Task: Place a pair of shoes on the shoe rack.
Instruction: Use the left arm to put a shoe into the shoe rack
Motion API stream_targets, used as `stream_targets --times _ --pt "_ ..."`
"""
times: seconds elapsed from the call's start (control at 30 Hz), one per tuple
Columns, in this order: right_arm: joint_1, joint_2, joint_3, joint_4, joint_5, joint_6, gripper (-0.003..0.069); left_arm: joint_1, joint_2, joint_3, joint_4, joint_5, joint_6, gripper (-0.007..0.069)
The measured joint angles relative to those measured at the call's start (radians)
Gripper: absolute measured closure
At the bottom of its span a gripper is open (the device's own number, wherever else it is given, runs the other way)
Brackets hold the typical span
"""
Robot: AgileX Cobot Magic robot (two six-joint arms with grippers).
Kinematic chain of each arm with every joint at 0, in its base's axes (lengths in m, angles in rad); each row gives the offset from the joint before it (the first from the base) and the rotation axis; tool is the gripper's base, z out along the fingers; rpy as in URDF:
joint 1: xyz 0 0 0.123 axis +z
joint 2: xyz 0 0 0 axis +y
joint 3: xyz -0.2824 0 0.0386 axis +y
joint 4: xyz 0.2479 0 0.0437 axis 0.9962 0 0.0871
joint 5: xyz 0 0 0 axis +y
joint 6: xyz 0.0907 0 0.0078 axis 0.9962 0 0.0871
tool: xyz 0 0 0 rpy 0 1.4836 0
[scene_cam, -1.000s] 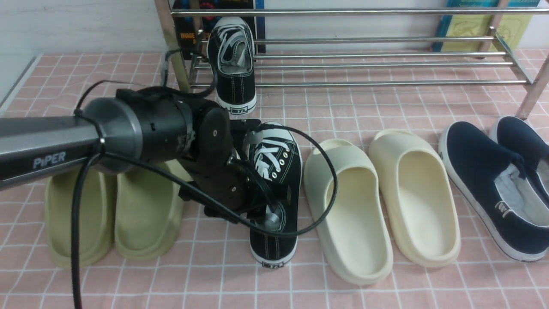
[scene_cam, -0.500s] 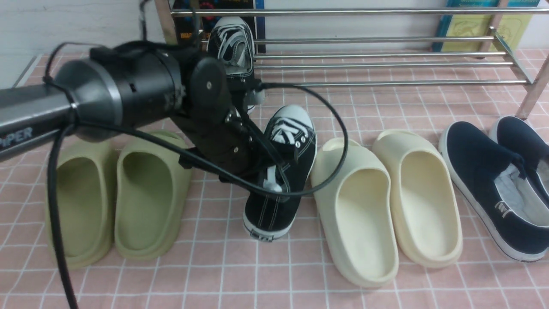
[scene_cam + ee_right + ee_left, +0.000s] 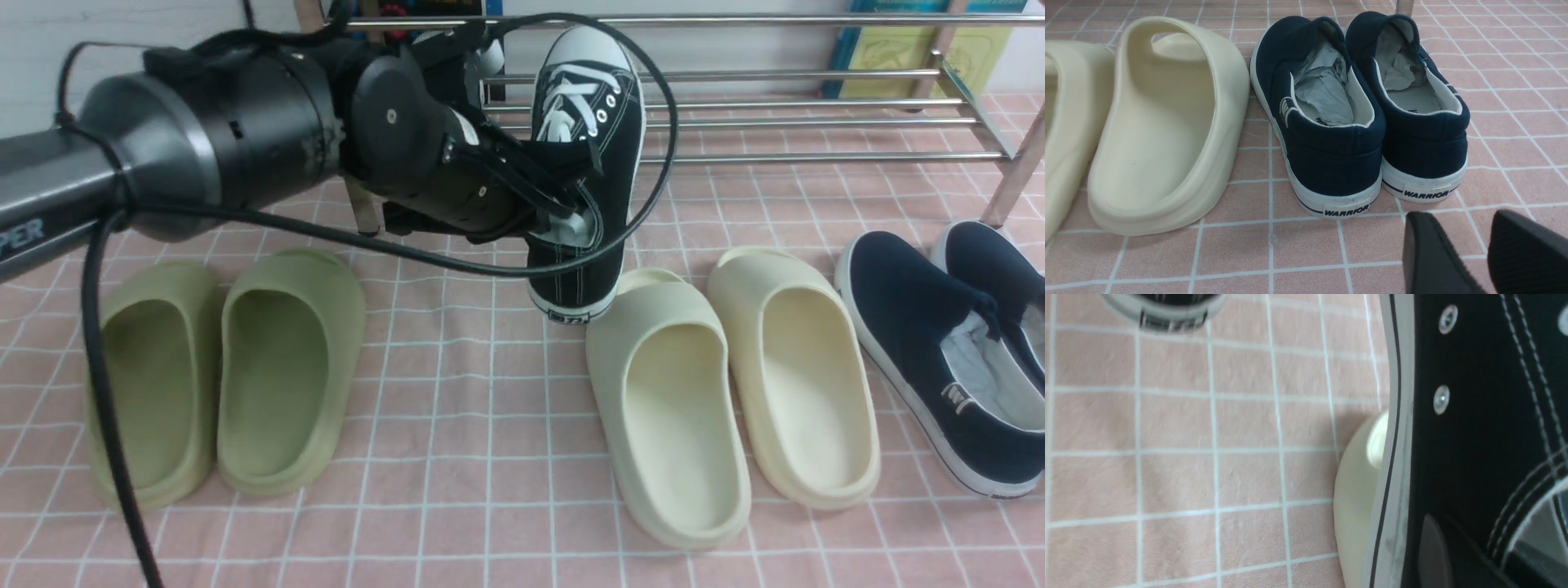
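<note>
While your front view shows the left gripper [image 3: 571,214] pinched on the collar of one black sneaker [image 3: 589,147], held up just before the shoe rack [image 3: 735,122] with its toe toward the bars, only the left wrist view shows a finger [image 3: 1431,547] pressed against its canvas side. Only the right wrist view catches the right gripper [image 3: 1457,222], fingers spread, by the navy slip-ons [image 3: 1327,122] in front of the rack.
</note>
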Motion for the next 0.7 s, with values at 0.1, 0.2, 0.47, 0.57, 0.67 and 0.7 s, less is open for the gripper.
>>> stream_targets --times 0.1,0.2,0.47,0.57,0.67,0.7 --pt "0.0 0.0 0.0 0.0 0.0 0.0 0.0421 0.035 0.113 -0.077 -0.003 0.031 -0.01 0.0609" --pt "0.0 0.0 0.0 0.0 0.0 0.0 0.0421 0.061 0.183 -0.159 0.002 0.068 -0.012 0.0609" --pt "0.0 0.0 0.0 -0.001 0.0 0.0 0.0421 0.133 0.329 -0.396 0.047 0.269 0.025 0.0608" --pt "0.0 0.0 0.0 -0.001 0.0 0.0 0.0421 0.127 0.309 -0.413 0.045 0.301 0.075 0.0607" --pt "0.0 0.0 0.0 -0.001 0.0 0.0 0.0421 0.118 0.269 -0.43 0.024 0.269 0.111 0.0606" --pt "0.0 0.0 0.0 -0.001 0.0 0.0 0.0421 0.114 0.251 -0.436 0.017 0.272 0.122 0.0606"
